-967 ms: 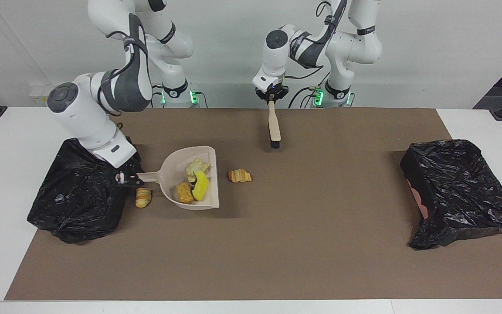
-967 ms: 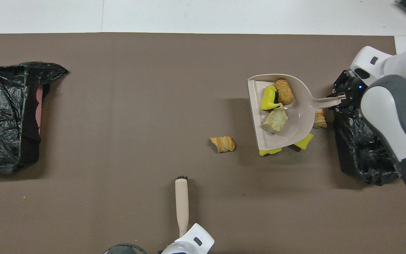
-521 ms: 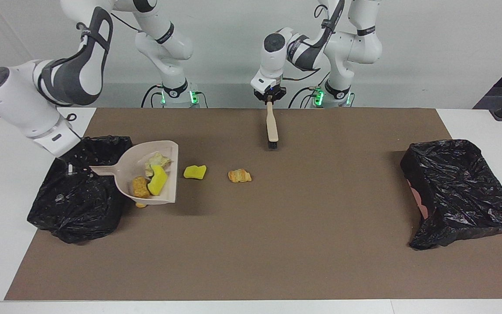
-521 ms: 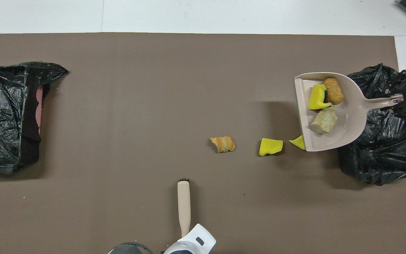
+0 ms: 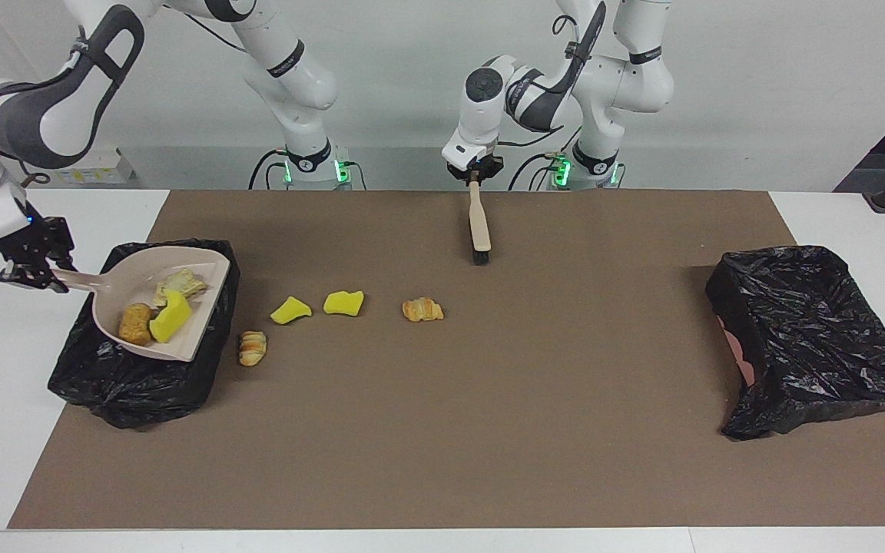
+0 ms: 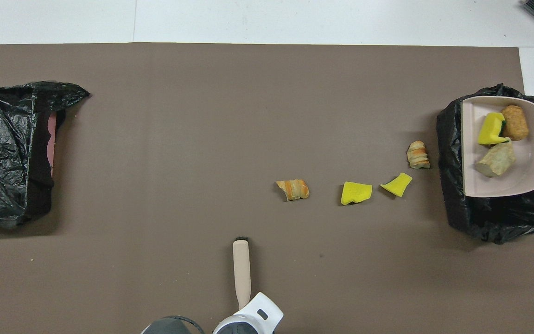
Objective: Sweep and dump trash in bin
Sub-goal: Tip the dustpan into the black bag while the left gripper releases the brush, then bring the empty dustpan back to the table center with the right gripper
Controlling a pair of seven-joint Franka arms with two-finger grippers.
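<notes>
Our right end effector (image 5: 31, 265) clamps the dustpan (image 5: 158, 311) over the bin (image 5: 139, 376); tipped carelessly, trash (image 5: 170, 319) spills beside it. Left end effector (image 5: 474, 175) grips the brush (image 5: 479, 223).

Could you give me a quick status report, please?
Right gripper holds dustpan with three bits over bin. Left gripper holds brush. Four bits on mat.

Robot lab: bare wall, matted table (image 5: 442, 476)
</notes>
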